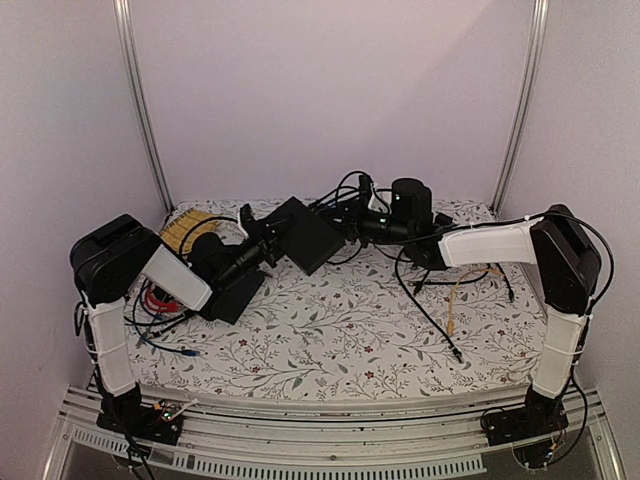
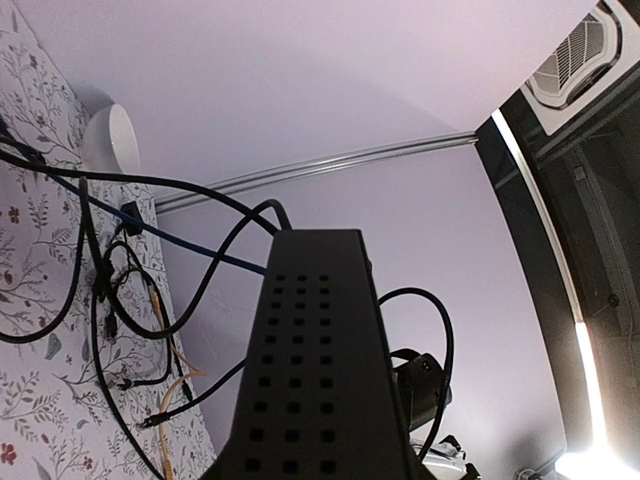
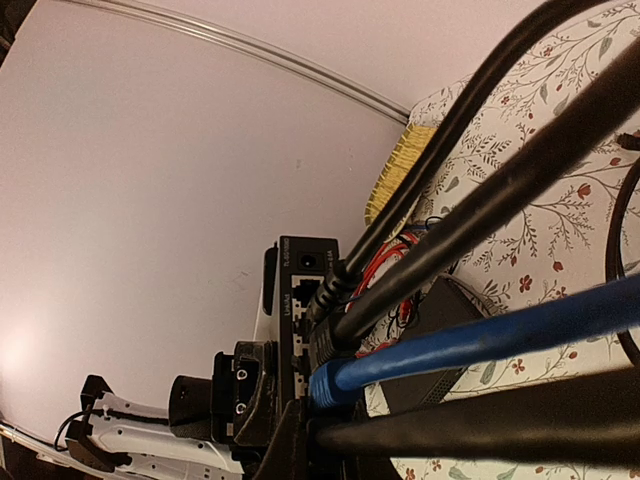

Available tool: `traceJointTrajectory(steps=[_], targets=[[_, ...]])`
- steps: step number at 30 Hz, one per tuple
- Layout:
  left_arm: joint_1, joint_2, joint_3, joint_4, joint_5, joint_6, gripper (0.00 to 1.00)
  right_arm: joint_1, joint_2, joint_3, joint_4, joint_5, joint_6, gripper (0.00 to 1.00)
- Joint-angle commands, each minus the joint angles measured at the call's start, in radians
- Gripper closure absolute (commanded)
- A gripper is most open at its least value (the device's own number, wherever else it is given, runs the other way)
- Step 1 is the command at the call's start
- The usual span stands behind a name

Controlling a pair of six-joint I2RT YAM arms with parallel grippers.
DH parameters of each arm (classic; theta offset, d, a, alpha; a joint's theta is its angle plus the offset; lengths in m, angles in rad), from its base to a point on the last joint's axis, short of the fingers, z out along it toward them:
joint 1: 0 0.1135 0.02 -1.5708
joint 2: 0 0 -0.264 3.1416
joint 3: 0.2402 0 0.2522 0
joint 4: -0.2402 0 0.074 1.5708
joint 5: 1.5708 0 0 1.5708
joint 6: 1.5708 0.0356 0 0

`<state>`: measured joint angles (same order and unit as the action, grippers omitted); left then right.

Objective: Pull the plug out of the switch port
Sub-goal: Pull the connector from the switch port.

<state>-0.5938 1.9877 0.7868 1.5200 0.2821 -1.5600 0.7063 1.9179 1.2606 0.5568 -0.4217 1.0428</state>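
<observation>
Toward the back middle of the desk (image 1: pixel 330 340), the switch (image 1: pixel 305 235) sits angled, its left edge clamped in the left pincer (image 1: pixel 270 242). Along its socket edge a blue plug (image 3: pixel 325 385) and black cables (image 3: pixel 480 200) crowd together. The right pincer (image 1: pixel 350 228) is closed tight there, on what cannot be told. A slab (image 1: pixel 235 292) lies just beside the switch's near-left corner. Loose cables (image 1: pixel 450 300) sprawl to the right, and bare desk shows toward the front edge.

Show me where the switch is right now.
In the top view, the switch is near the back middle of the flowery table, between the left claw and the right claw.
</observation>
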Motion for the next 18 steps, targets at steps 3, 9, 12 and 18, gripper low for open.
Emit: traceJointTrajectory(steps=[3, 9, 12, 18], targets=[[-0.046, -0.115, -0.043, 0.17, -0.071, 0.073, 1.0, -0.031, -0.026, -0.041, 0.009, 0.05, -0.043, 0.98], [-0.047, -0.135, -0.073, 0.159, -0.098, 0.092, 1.0, -0.086, -0.059, -0.084, 0.035, 0.087, -0.032, 0.98], [-0.049, -0.138, -0.082, 0.159, -0.111, 0.093, 1.0, -0.118, -0.07, -0.111, 0.064, 0.104, -0.017, 0.98], [-0.056, -0.14, -0.089, 0.155, -0.141, 0.098, 1.0, -0.172, -0.085, -0.168, 0.141, 0.132, 0.032, 0.98]])
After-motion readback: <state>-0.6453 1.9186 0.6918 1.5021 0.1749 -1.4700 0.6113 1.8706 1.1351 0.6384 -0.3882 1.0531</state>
